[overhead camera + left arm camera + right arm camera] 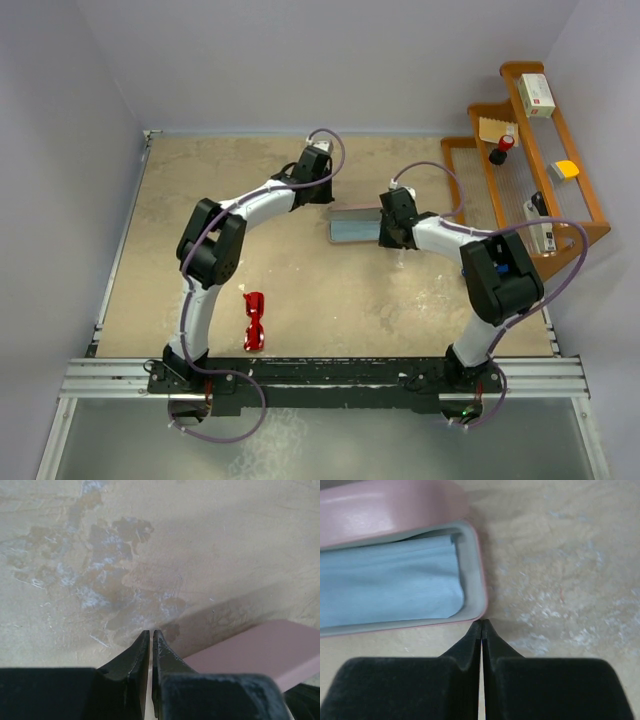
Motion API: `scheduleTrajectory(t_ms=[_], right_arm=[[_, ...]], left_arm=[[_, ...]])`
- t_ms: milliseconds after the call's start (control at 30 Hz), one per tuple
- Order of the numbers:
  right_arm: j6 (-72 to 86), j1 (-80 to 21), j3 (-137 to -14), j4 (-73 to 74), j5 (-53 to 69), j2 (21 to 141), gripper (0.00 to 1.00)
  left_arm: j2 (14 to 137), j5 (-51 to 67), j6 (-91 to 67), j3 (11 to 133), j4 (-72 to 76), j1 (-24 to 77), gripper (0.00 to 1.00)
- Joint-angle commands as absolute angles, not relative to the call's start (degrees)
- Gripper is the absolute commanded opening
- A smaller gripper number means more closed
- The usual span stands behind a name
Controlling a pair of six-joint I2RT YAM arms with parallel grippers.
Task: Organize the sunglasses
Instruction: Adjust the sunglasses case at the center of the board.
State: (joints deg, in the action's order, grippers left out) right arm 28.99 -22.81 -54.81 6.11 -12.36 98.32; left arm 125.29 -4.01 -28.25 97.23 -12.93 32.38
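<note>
Sunglasses (254, 320): red, on the surface (330, 290), lower left of top view, apart from both claws.
Left claw (151, 634): narrow, fingers together, empty.
Right claw (481, 625): narrow, empty, at the rim of the open pink case (385, 510).

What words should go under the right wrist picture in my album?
Shut right gripper beside the open pink case holding a blue cloth.

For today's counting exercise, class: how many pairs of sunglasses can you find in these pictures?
1. The red sunglasses lie near the front-left of the table. The open pink case shows only a blue cloth, though part of the case is out of view.
</note>
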Motion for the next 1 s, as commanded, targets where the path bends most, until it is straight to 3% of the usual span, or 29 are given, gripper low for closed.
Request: scheduleTrajectory(t_ms=[0, 567, 967], right_arm=[[29.7, -22.8, -58.8, 4.9, -11.1, 100.5, 0.0], [28.3, -22.8, -65.2, 4.2, -9.7, 107.6, 0.0], [27.1, -22.8, -67.3, 4.4, -7.1, 109.6, 0.0]], left_arm=[[122.1, 0.8, -27.4, 94.8, -8.1, 32.3, 0.03], [112.6, 1.8, -29.6, 81.2, -3.9, 33.9, 0.01], [111.0, 0.9, -31.3, 78.3, -3.1, 38.5, 0.01]])
